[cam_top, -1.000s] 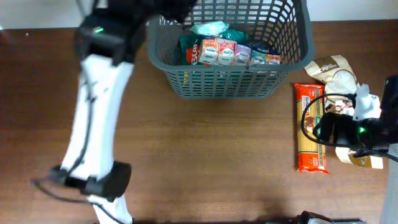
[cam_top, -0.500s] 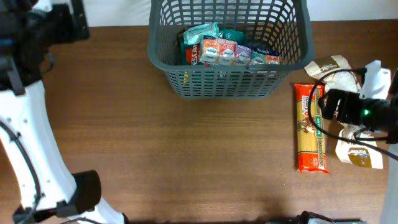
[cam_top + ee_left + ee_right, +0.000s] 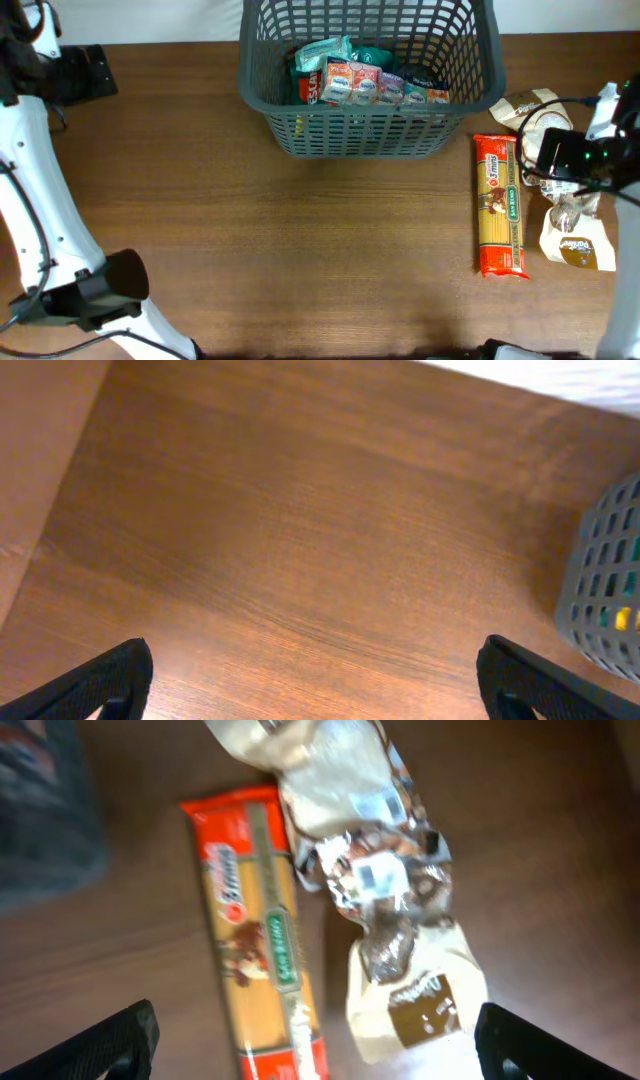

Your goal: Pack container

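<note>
Overhead, the left arm (image 3: 30, 200) has swung left, away from the container (image 3: 365, 135).

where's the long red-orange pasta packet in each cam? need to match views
Overhead: long red-orange pasta packet lies lengthwise on the table near the right edge.
Left wrist: not in it.
Right wrist: left of centre, running top to bottom, crumpled bags on its right.
Shared landmark: dark grey lattice plastic basket, top centre overhead, at the right edge in left wrist, seemingly the dark blur upper left in right wrist.
</note>
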